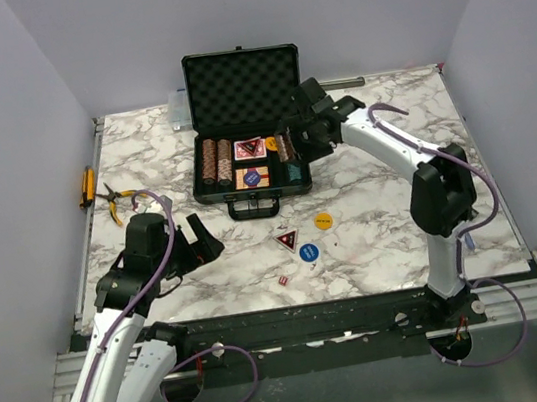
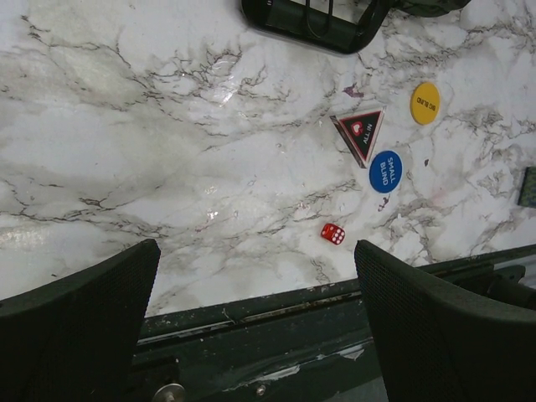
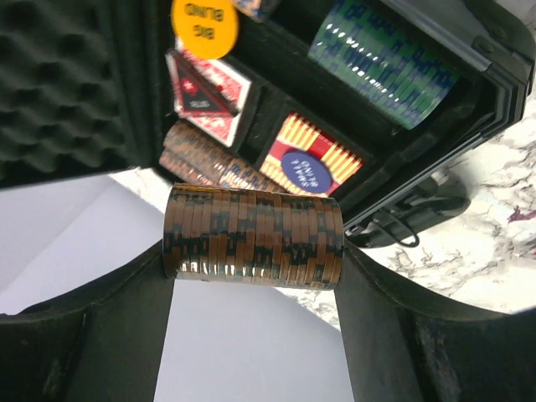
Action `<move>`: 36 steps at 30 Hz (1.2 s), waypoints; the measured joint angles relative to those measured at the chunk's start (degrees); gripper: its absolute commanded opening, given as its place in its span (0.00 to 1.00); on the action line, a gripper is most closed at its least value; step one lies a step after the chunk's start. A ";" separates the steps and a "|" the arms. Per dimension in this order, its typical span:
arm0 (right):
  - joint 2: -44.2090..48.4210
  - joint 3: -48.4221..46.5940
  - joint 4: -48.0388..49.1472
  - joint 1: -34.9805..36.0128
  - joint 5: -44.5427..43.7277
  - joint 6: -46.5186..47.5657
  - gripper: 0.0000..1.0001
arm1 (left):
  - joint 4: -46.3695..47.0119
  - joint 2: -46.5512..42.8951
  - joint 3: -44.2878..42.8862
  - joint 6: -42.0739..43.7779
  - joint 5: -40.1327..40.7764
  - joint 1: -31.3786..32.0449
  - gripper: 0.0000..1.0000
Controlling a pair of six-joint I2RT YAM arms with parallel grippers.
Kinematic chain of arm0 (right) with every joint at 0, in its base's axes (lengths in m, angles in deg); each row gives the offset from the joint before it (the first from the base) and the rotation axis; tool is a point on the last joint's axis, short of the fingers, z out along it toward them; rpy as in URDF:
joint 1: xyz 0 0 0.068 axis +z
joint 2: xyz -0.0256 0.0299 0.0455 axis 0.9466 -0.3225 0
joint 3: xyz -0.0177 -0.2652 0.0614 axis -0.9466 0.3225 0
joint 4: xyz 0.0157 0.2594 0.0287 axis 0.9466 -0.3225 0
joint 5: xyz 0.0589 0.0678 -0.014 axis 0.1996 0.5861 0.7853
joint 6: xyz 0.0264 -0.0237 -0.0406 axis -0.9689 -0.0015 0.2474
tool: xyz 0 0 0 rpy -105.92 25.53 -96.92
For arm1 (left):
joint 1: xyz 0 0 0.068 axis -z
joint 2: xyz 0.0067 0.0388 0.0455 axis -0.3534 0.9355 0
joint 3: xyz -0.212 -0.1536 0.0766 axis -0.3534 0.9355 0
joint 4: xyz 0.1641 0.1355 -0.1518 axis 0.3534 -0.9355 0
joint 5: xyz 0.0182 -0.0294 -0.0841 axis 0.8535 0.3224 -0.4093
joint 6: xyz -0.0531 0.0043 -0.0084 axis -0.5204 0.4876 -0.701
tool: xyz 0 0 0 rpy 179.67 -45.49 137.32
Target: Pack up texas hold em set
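Note:
The black briefcase (image 1: pixel 253 195) lies open at the back centre with its foam lid up. It holds brown chip stacks (image 1: pixel 215 160), teal chips (image 3: pixel 385 59), cards (image 3: pixel 209 92) and a yellow disc (image 3: pixel 204 25). My right gripper (image 3: pixel 254 251) hovers over the case's right side, shut on a brown chip stack (image 3: pixel 254 237) held sideways between its pads. On the marble in front of the case lie a red triangle (image 2: pixel 362 134), a blue disc (image 2: pixel 385 171), a yellow disc (image 2: pixel 425 103) and a red die (image 2: pixel 332 234). Left of them, my left gripper (image 2: pixel 255 285) stands open and holds nothing.
Yellow-handled pliers (image 1: pixel 118 198) and an orange tool (image 1: pixel 87 186) lie at the left edge. A clear organiser box (image 1: pixel 179 108) sits behind the case's left corner, and a metal rod (image 1: pixel 342 82) lies at the back right. The dark front rail (image 2: pixel 293 310) runs below the left gripper.

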 measured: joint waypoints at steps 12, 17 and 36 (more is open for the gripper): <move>-8.59 0.00 1.53 1.75 0.04 -3.89 0.02 | 0.68 -0.13 0.04 -0.04 -0.02 -0.22 0.99; -10.32 0.00 2.47 1.73 0.02 -5.25 0.04 | 1.01 0.04 0.11 -0.04 -0.04 -0.87 0.98; -13.40 -0.11 4.07 1.84 2.05 -8.46 0.88 | 1.09 0.26 0.50 -0.04 -0.09 -1.09 0.98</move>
